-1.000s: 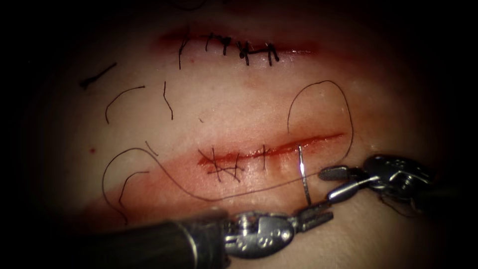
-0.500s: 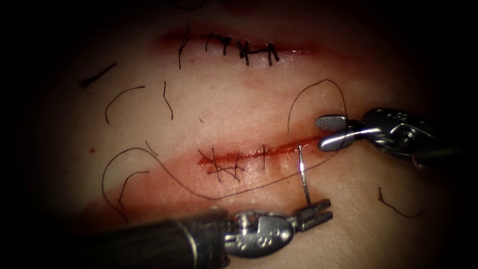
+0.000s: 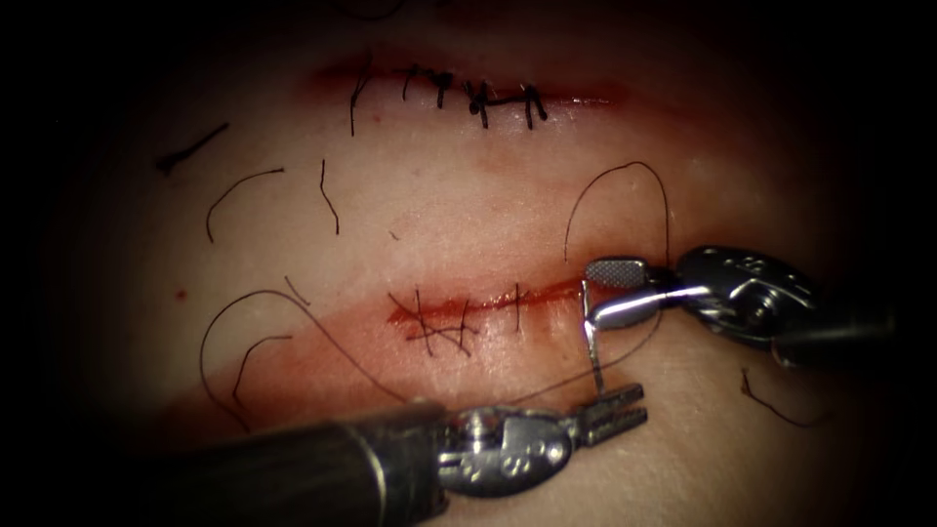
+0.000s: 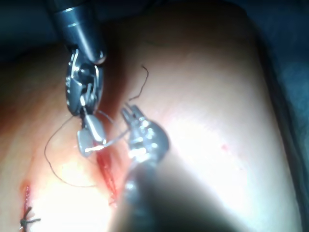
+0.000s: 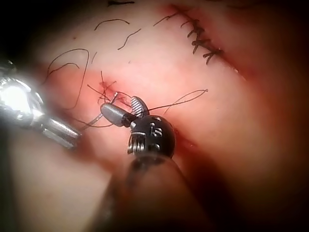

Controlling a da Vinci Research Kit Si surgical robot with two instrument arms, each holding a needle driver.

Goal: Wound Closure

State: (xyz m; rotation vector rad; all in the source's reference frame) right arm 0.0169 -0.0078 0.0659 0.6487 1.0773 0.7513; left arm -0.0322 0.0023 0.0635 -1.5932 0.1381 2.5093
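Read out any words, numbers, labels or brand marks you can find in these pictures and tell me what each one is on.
There is no readable text.
The right tool, with jaws open at the needle, has faint marks on its wrist that are too blurred to read.
The left tool, which holds the needle's lower end, has round holes in its wrist and no lettering.
The tissue carries stitches and thread, no label.

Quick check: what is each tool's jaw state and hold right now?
Left tool: shut on the needle, at its lower end.
Right tool: open around the needle's upper end at the cut, holding nothing.
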